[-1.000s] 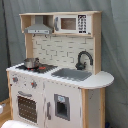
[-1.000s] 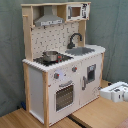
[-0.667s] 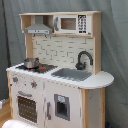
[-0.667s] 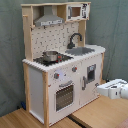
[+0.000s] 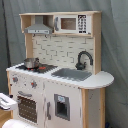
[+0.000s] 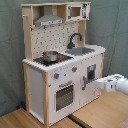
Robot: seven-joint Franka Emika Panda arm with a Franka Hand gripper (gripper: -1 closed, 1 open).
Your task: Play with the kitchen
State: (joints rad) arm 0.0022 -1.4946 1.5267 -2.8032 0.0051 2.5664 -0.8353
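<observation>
The kitchen (image 5: pixel 60 85) (image 6: pixel 45 80) is a tall toy of white and pale wood and shows in both exterior views. On its stovetop stands a metal pot (image 5: pixel 31 63) (image 6: pixel 50 56). A black faucet (image 5: pixel 84 59) (image 6: pixel 75 39) curves over the grey sink (image 5: pixel 72 74) (image 6: pixel 82 50). Up top sit the hood (image 5: pixel 39 27) (image 6: pixel 49 20) and a small microwave (image 5: pixel 72 23) (image 6: pixel 75 11). The oven door (image 5: pixel 27 107) (image 6: pixel 64 96) is closed. My white gripper (image 6: pixel 99 84) (image 5: pixel 5 102) hovers out in front of the kitchen, apart from the oven door and the lower cabinet door.
A grey curtain (image 5: pixel 112 45) hangs behind the kitchen. The kitchen stands on a wooden table (image 6: pixel 100 112), with bare wood in front of it in the second exterior view. My arm (image 6: pixel 119 82) comes in from the second exterior view's right edge.
In the second exterior view my arm has risen and moved left, closer to the kitchen's front. The kitchen and pot have not moved.
</observation>
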